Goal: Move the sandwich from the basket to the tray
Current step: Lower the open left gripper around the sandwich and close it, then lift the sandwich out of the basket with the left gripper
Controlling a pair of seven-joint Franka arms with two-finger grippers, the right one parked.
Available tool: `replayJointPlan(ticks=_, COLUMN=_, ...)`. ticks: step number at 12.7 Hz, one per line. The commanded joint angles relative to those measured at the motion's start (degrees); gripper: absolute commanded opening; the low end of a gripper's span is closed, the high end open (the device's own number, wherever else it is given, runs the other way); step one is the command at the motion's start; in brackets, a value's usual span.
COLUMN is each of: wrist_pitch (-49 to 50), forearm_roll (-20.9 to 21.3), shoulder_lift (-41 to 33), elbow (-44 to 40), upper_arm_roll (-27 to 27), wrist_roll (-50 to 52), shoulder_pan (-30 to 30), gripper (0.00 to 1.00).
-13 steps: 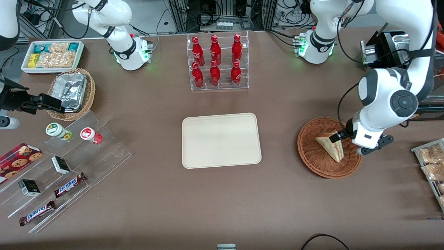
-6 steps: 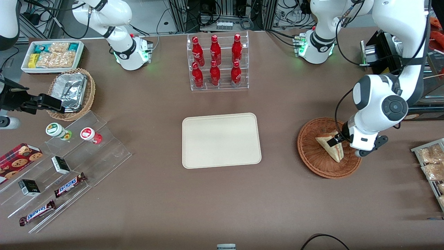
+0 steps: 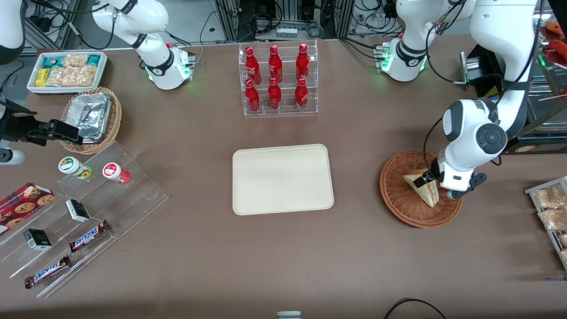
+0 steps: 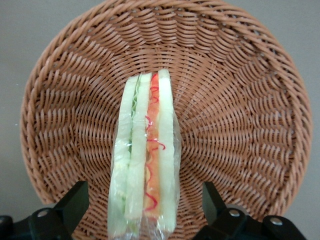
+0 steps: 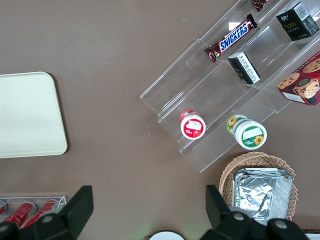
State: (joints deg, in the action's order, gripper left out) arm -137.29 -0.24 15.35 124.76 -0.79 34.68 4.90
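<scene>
sandwich [image 4: 146,160] standing on edge in basket [image 4: 240,100] | claw [image 4: 145,207] straddling it, fingers [image 4: 75,200] spread, not touching | advise closing gently across bread faces, wrap looks slippery | tray [image 3: 282,179] waiting mid-counter

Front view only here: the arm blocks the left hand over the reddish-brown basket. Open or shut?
Observer: Open. In the left wrist view the hand straddles the sandwich, and its fingers have basket weave showing between them and the bread on both sides.
Operator: Is the sandwich lying flat?
Observer: No. It stands on edge in the basket, with the red and green filling layers facing the wrist camera.
Operator: Bare bread?
Observer: No, it is wrapped in clear film, which shows along its sides.
</scene>
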Motion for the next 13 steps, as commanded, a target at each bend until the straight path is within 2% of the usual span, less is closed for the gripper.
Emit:
replayJointPlan(ticks=1, wrist_pitch=-3.24, forearm_roll=-0.9, shoulder_lift=1.7, elbow=0.84, upper_arm_roll=0.0, wrist_roll=0.65, shoulder_pan=-0.16, gripper=1.0)
replayJointPlan(ticks=2, wrist_pitch=-3.6, forearm_roll=-0.99, shoulder_lift=1.88, elbow=1.1, upper_arm_roll=0.0, wrist_roll=0.65, shoulder_pan=-0.16, gripper=0.99)
replayJointPlan(ticks=3, wrist_pitch=-3.6, forearm_roll=-1.08, shoulder_lift=1.97, elbow=1.19, upper_arm_roll=0.0, wrist_roll=0.65, shoulder_pan=-0.16, gripper=0.88)
replayJointPlan(ticks=5, wrist_pitch=-2.82, forearm_roll=-1.08, shoulder_lift=1.27, elbow=1.46, upper_arm_roll=0.0, wrist_roll=0.65, shoulder_pan=-0.24, gripper=0.31)
replayJointPlan(ticks=6, wrist_pitch=-1.86, forearm_roll=-1.08, shoulder_lift=0.48, elbow=1.37, upper_arm_roll=-0.08, wrist_roll=0.48, shoulder_pan=-0.25, gripper=0.14)
replayJointPlan(ticks=7, wrist_pitch=0.33, forearm_roll=-1.08, shoulder_lift=-0.31, elbow=0.93, upper_arm_roll=-0.17, wrist_roll=0.3, shoulder_pan=-0.33, gripper=0.03)
replayJointPlan(ticks=9, wrist_pitch=5.42, forearm_roll=-1.08, shoulder_lift=-2.59, elbow=-1.25, upper_arm_roll=-0.26, wrist_roll=-0.05, shoulder_pan=-0.42, gripper=0.02)
replayJointPlan(ticks=13, wrist_pitch=17.3, forearm_roll=-0.99, shoulder_lift=-2.34, elbow=-10.3, upper_arm_roll=0.79, wrist_roll=0.03, shoulder_pan=0.81, gripper=0.02)
